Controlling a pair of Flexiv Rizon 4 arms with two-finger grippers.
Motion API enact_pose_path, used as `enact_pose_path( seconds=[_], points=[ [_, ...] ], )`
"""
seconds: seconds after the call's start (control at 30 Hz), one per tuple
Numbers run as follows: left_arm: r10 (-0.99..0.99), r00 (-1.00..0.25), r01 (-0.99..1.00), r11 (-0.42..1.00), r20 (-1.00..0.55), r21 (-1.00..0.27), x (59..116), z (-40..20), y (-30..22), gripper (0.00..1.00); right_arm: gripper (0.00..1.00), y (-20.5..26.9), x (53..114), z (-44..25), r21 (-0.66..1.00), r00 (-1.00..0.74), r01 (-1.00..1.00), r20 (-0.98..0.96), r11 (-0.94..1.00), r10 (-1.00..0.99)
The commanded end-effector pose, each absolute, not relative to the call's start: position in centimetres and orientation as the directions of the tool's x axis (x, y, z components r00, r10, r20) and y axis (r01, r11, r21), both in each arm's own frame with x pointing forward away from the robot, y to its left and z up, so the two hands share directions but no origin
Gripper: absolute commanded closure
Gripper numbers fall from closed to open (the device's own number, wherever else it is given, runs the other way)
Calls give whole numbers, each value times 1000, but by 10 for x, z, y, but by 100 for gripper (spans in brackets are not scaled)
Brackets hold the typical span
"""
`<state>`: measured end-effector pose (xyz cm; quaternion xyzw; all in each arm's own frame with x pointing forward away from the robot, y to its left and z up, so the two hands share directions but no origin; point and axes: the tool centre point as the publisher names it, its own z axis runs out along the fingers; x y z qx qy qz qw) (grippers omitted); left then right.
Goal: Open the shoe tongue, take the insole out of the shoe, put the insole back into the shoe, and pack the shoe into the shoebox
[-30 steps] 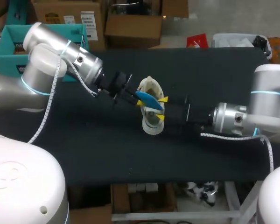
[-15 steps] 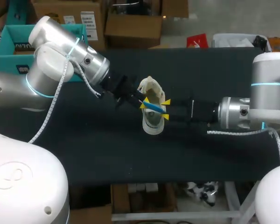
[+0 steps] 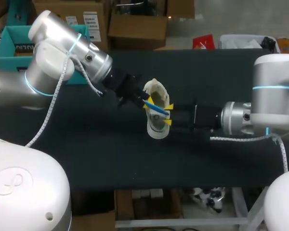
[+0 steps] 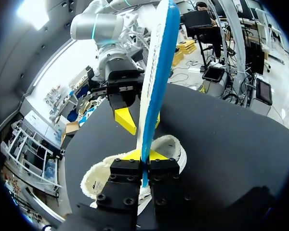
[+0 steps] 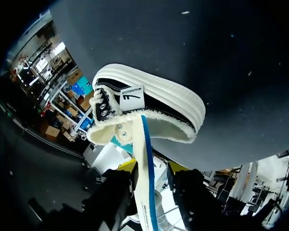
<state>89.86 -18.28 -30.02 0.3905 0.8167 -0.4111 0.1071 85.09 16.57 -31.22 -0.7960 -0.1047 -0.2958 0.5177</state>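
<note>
On the black table (image 3: 86,144), seen from above, the cream shoe (image 3: 157,129) lies mid-table between both arms. It is well apart from the teal box (image 3: 2,48) at the far left corner, which is likely the shoebox. The left fingers (image 3: 146,101) pinch the blue insole (image 3: 155,107) over the shoe's opening, and the right fingers (image 3: 169,106) stand wide at its side.

From the left wrist, the insole (image 4: 156,72) stands on edge, clamped at its near end, and rises between the right arm's yellow tips. It looks light and bendy, so a grip near one end should steer it best.

From the right wrist, the insole (image 5: 143,154) passes between the spread fingers with a gap on one side. The fleecy shoe (image 5: 154,103) ahead looks soft and light, apt to slide or tip. Both arms crowd the opening.
</note>
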Motion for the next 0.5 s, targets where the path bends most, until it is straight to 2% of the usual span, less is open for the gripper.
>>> enact_pose_path(
  seconds=[0.03, 0.3, 0.5],
  points=[
    [567, -662, 730, 342, -489, -592, 907, -301, -183, 100, 64, 173, 849, -315, -756, 796, 470, 586, -456, -152],
    [593, -650, 733, 325, -476, -597, 918, -307, -184, 100, 95, 181, 854, -320, -744, 784, 472, 599, -473, -161],
    [608, -648, 729, 319, -459, -606, 922, -313, -186, 100, 91, 186, 859, -323, -732, 776, 477, 611, -487, -157]
  ],
)
